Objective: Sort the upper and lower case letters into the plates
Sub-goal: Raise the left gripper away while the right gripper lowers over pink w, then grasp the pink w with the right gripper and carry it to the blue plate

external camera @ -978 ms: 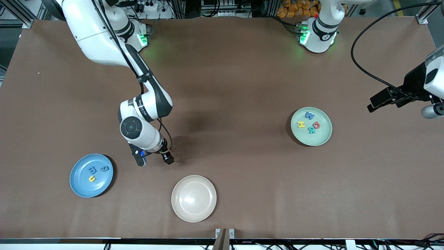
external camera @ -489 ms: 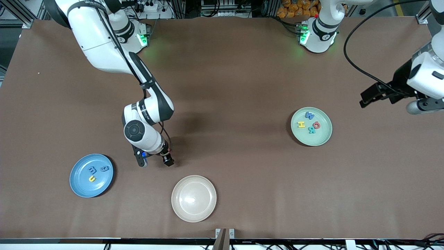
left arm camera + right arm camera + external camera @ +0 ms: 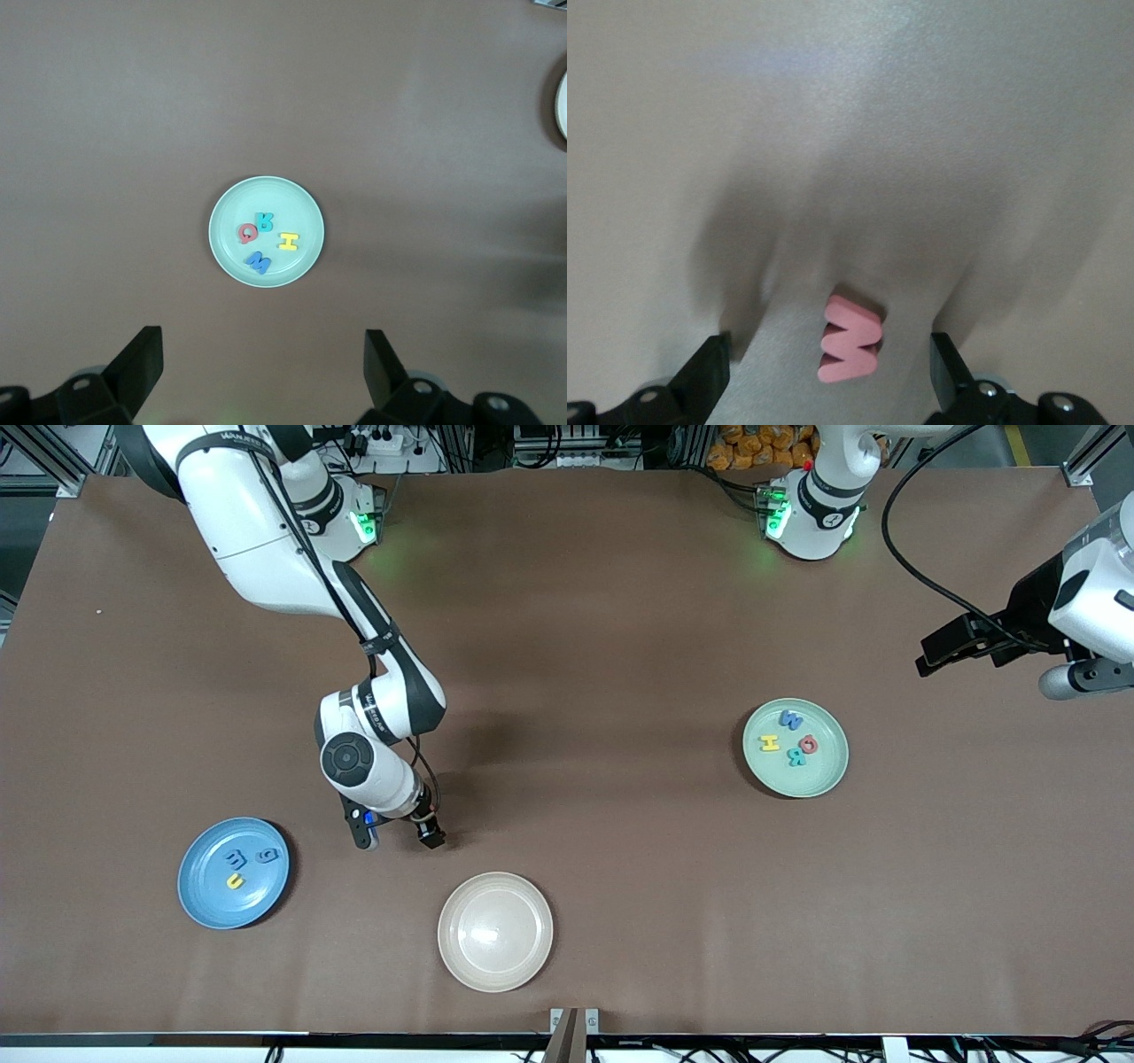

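Note:
A pink letter w (image 3: 850, 341) lies flat on the brown table between the fingers of my open right gripper (image 3: 829, 356), touching neither. In the front view the right gripper (image 3: 395, 838) hangs low between the blue plate (image 3: 211, 903) and the beige plate, hiding that letter. The blue plate holds a teal w (image 3: 236, 858), a blue g (image 3: 266, 856) and a yellow u (image 3: 235, 881). The mint plate (image 3: 817, 779) holds W (image 3: 790, 719), H (image 3: 769, 743), Q (image 3: 807, 743) and R (image 3: 796, 758). My left gripper (image 3: 939, 654) is open and empty, high at the left arm's end.
A bare beige plate (image 3: 495, 931) sits near the table's front edge, nearer the front camera than the right gripper. In the left wrist view the mint plate (image 3: 237, 205) shows from high up, between the open fingers of the left gripper (image 3: 263, 372).
The left arm's hand has swung toward the bases' side of the table, still open. The right gripper has come down a little over the pink letter.

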Robot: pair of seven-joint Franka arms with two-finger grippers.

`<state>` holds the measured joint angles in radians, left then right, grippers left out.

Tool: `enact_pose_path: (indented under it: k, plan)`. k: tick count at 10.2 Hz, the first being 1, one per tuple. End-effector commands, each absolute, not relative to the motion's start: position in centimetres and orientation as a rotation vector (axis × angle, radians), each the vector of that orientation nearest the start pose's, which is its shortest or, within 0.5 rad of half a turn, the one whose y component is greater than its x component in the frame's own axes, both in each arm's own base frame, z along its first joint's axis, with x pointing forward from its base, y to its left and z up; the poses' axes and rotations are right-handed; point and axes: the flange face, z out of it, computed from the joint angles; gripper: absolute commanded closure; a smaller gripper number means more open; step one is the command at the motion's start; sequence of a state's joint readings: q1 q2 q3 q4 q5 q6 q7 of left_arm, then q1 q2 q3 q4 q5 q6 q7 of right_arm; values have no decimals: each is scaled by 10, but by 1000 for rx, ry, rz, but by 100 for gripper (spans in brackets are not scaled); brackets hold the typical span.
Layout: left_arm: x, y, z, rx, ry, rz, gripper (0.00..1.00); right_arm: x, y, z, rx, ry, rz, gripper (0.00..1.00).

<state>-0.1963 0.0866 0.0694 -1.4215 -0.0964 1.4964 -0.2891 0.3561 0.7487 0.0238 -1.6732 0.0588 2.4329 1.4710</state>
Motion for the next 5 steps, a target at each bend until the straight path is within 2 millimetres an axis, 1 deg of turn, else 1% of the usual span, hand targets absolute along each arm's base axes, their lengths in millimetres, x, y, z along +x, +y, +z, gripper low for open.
enact_pose_path:
  k: [1, 2, 3, 4, 5]
  plan:
    - [574, -81, 642, -3227, -286, 66, 0, 628, 250, 167, -2605, 1690, 47, 0]
    - [573, -79, 643, -3225, -289, 63, 0, 628, 251, 168, -2605, 1687, 44, 17]
    - [573, -85, 643, -3226, -281, 64, 0, 629, 250, 169, -2603, 1686, 41, 91]
    - [572, -85, 643, -3226, -279, 64, 0, 630, 250, 170, -2601, 1684, 38, 100]
    - [573, -84, 643, -3226, -284, 64, 0, 630, 250, 170, -2600, 1684, 37, 100]
